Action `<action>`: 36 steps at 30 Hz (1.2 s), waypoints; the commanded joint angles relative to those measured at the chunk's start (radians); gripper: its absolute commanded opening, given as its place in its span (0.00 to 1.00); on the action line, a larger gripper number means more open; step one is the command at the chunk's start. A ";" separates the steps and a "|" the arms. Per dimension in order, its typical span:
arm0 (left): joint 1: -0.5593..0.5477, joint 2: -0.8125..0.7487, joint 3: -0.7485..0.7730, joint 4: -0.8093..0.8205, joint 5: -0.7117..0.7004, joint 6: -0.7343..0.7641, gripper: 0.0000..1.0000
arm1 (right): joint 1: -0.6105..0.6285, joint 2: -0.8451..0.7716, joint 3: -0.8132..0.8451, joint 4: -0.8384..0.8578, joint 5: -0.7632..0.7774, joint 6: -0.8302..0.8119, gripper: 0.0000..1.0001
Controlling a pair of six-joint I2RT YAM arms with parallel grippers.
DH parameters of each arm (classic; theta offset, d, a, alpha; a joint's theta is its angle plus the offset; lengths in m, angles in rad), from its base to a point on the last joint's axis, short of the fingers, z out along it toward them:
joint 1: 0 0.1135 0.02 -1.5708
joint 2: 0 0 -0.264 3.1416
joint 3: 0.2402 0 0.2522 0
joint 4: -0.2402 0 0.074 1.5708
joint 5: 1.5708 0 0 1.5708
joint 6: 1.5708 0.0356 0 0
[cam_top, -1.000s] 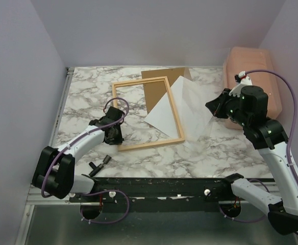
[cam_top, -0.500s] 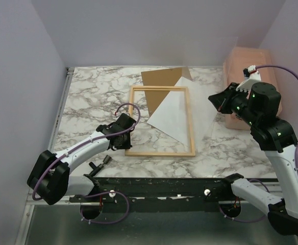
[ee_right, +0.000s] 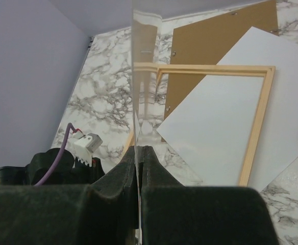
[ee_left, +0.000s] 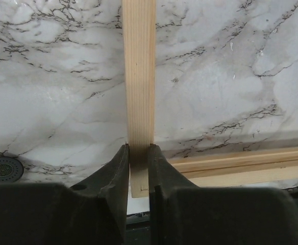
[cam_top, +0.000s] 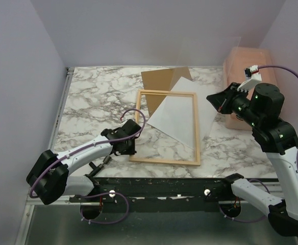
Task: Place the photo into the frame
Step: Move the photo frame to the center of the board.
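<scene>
The light wood frame (cam_top: 197, 127) lies flat mid-table on top of the photo (cam_top: 175, 115), whose plain white side is up. The photo's right corner sticks out past the frame's right bar. My left gripper (cam_top: 130, 145) is shut on the frame's near-left corner. In the left wrist view the fingers (ee_left: 119, 168) pinch the wood bar (ee_left: 139, 76). My right gripper (cam_top: 218, 102) is raised at the right, shut on a clear pane (ee_right: 141, 61) held upright and edge-on. The frame (ee_right: 258, 122) and photo (ee_right: 215, 117) lie below it.
The brown backing board (cam_top: 159, 79) lies at the back, partly under the frame and photo. A pink bin (cam_top: 251, 64) stands at the back right. A small black part (cam_top: 105, 160) lies near the table's front edge. Purple walls close in both sides.
My left gripper has dragged the frame right and toward the near edge, turning it so it lies over more of the white sheet. My right gripper has lifted slightly with the pane.
</scene>
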 commanded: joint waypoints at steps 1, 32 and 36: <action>-0.012 -0.052 -0.010 0.021 0.034 -0.017 0.38 | 0.002 -0.009 -0.045 0.057 -0.039 0.016 0.01; 0.165 -0.001 -0.174 0.364 0.512 -0.029 0.76 | 0.002 -0.002 -0.195 0.132 -0.099 0.051 0.01; 0.165 -0.044 -0.165 0.335 0.486 -0.027 0.76 | 0.002 0.004 -0.203 0.136 -0.113 0.054 0.01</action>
